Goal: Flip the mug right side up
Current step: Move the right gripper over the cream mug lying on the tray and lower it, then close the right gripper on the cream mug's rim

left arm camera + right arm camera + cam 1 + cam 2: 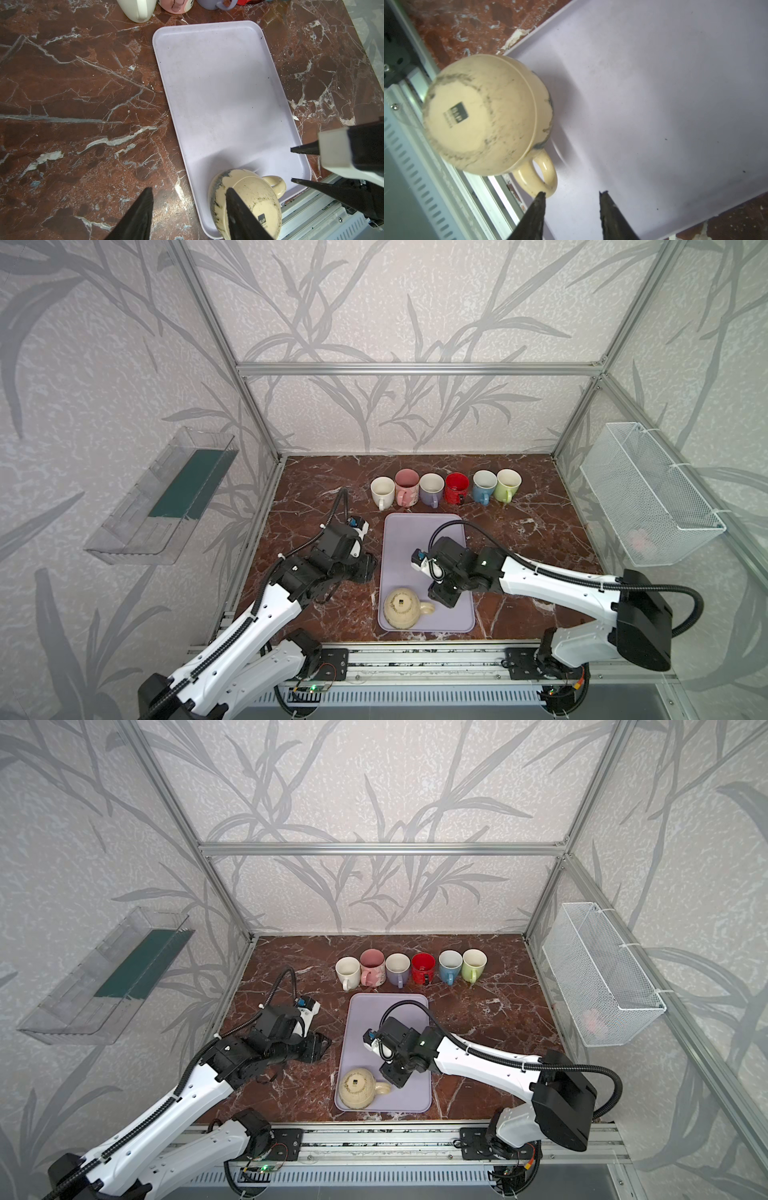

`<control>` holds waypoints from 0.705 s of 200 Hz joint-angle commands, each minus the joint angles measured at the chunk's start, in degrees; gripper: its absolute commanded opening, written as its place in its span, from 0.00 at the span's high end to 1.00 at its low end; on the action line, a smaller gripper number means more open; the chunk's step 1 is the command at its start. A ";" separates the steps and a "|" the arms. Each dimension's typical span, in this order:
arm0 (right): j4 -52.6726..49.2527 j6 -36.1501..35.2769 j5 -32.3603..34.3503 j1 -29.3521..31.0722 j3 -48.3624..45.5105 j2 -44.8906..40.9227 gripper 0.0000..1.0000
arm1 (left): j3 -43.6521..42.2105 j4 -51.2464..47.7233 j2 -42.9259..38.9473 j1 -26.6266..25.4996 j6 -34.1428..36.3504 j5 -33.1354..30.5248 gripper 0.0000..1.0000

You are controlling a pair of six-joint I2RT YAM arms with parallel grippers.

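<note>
The cream mug sits upside down, base up, on the lilac tray, right in front of the right gripper, with its handle turned toward the fingertips. The jaws are spread with only bare tray between them. One fingertip is at the outer curve of the handle, though whether it touches cannot be told from here, and the other is over the tray, apart from the mug. In both top views this gripper is low over the tray just beside the handle, and the mug is in the tray's near corner. The left gripper is also spread and pinches nothing. It is above the marble table by the tray's long edge, and its wrist view catches the mug past one finger. Well beyond both tools, past the tray's far end, stands a row of six mugs — all upright.
</note>
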 commanded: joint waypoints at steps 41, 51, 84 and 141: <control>-2.32 -5.27 -2.67 4.99 0.08 -0.38 0.64 | -0.58 0.51 -0.21 -0.22 1.37 0.18 0.45; -2.33 -5.64 -2.15 5.83 0.32 0.81 0.64 | -0.60 0.41 -0.20 -0.20 1.46 0.24 0.45; -1.80 -5.87 -1.08 7.32 0.75 3.67 0.56 | -0.99 0.44 -0.80 -0.18 1.55 0.57 0.45; 0.13 -6.49 -0.65 7.33 0.58 5.44 0.52 | -1.13 0.65 -1.60 -0.23 1.55 1.32 0.45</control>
